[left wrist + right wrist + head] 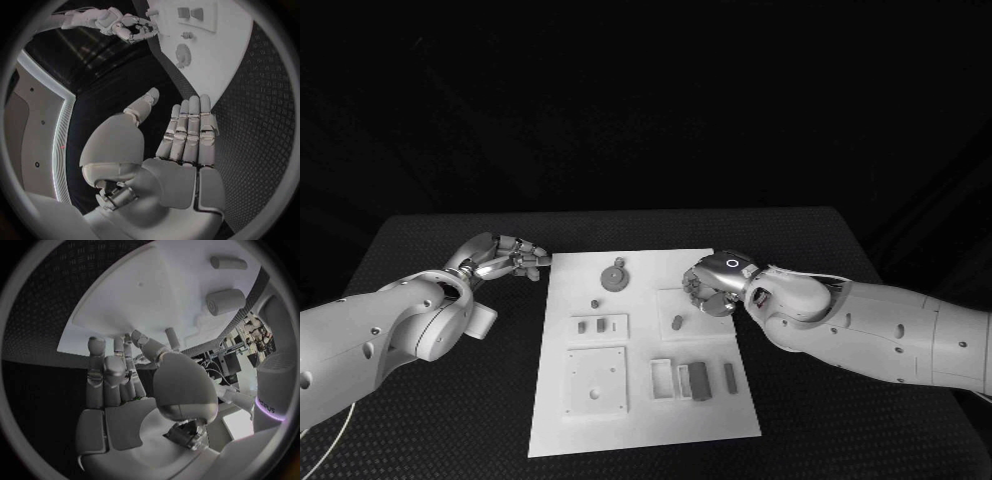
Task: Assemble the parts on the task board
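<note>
Head view: right hand (714,284) fingers above task board (643,400), empty.

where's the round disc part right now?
In the head view the round disc part lies on the task board, near its far edge, between the left hand and the right hand, touched by neither.

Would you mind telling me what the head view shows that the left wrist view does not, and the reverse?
Head view alone: the whole task board on the black table, with its recessed square plate and the rectangular slots holding grey pieces at the near end.

Left wrist view alone: the left hand's palm side, its fingers straight and together, holding nothing.

Both: the left hand, the right hand at the board's far right side, and the round grey part near the board's far edge.
</note>
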### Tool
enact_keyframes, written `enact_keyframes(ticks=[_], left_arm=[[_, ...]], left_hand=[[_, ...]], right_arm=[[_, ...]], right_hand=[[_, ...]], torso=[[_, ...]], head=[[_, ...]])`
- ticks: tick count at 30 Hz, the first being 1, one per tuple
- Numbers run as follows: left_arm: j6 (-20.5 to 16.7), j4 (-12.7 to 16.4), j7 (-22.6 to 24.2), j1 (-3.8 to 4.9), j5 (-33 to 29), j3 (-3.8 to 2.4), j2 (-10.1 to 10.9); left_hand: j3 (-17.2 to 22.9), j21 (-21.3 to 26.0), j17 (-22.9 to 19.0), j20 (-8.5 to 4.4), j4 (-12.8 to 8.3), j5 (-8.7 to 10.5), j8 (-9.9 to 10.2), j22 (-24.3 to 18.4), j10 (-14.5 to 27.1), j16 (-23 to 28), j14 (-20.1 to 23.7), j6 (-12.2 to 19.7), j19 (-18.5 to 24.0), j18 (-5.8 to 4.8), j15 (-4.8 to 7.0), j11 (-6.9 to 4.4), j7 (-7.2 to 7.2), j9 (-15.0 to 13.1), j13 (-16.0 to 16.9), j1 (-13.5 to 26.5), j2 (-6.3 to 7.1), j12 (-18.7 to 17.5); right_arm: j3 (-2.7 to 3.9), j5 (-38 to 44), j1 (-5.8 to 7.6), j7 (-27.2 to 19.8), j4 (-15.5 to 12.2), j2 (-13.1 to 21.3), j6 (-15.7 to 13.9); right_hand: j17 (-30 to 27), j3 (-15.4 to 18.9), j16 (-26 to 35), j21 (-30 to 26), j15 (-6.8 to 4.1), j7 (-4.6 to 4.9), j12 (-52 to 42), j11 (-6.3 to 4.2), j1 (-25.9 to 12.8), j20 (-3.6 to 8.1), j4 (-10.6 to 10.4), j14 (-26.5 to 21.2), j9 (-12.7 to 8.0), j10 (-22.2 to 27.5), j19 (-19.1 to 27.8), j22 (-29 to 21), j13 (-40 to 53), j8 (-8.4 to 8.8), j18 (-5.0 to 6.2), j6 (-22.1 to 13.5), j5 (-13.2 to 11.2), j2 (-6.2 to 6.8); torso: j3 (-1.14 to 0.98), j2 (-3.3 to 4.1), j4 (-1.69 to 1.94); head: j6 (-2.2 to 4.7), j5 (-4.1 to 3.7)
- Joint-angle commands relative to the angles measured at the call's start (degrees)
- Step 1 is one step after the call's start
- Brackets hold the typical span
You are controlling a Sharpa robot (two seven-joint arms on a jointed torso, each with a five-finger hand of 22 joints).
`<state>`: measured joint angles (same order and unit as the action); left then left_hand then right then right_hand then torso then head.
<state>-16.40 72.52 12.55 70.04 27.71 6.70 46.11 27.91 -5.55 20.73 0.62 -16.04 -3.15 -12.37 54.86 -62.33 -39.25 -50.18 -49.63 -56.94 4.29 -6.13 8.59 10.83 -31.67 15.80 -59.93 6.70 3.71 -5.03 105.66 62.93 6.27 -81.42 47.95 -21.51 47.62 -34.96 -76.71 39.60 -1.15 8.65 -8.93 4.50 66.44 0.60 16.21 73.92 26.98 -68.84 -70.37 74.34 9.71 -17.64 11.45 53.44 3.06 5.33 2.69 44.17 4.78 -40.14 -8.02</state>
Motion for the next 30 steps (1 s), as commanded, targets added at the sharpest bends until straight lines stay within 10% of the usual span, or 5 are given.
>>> enact_keyframes(ticks=[1, 30], left_arm=[[0.91, 0.07, 0.18, 0.03, -0.49, -0.03, -0.12], [1.05, -0.05, -0.11, 0.03, -0.50, -0.03, 0.02]], left_hand=[[-0.30, 0.34, 0.08, -0.15, 0.08, 0.13, 0.04, -0.08, 0.22, 0.24, -0.28, 0.41, -0.36, -0.14, -0.01, 0.04, -0.02, 0.08, -0.07, 0.26, -0.23, 0.10], [-0.39, 0.50, 0.41, -0.13, 0.03, 0.12, -0.06, -0.17, 0.31, 0.55, -0.28, 0.39, -0.37, -0.14, -0.04, 0.07, -0.04, 0.10, -0.17, 0.19, -0.31, 0.14]], right_arm=[[-0.21, 0.71, -0.43, 0.26, 0.74, -0.30, 1.50], [-0.22, 1.48, -1.22, 0.81, 1.48, -0.50, 4.37]], right_hand=[[-0.06, 0.23, -0.38, -0.35, -0.38, -0.06, 0.37, 0.35, -0.03, 0.17, -0.01, 0.02, -0.04, -1.08, -0.20, 0.08, -0.16, -0.28, 3.55, 0.48, -0.01, -0.57], [-0.12, 0.24, -0.45, -0.69, -1.67, -1.28, 0.42, -0.98, 1.50, 0.32, 0.49, -0.12, -0.02, -4.68, -0.12, 0.92, 1.31, -1.46, 3.55, 3.54, 0.00, -2.77]], torso=[[0.00, 0.01, 0.04], [-0.05, -0.02, 0.02]], head=[[-0.06, -0.02], [-0.57, -0.19]])
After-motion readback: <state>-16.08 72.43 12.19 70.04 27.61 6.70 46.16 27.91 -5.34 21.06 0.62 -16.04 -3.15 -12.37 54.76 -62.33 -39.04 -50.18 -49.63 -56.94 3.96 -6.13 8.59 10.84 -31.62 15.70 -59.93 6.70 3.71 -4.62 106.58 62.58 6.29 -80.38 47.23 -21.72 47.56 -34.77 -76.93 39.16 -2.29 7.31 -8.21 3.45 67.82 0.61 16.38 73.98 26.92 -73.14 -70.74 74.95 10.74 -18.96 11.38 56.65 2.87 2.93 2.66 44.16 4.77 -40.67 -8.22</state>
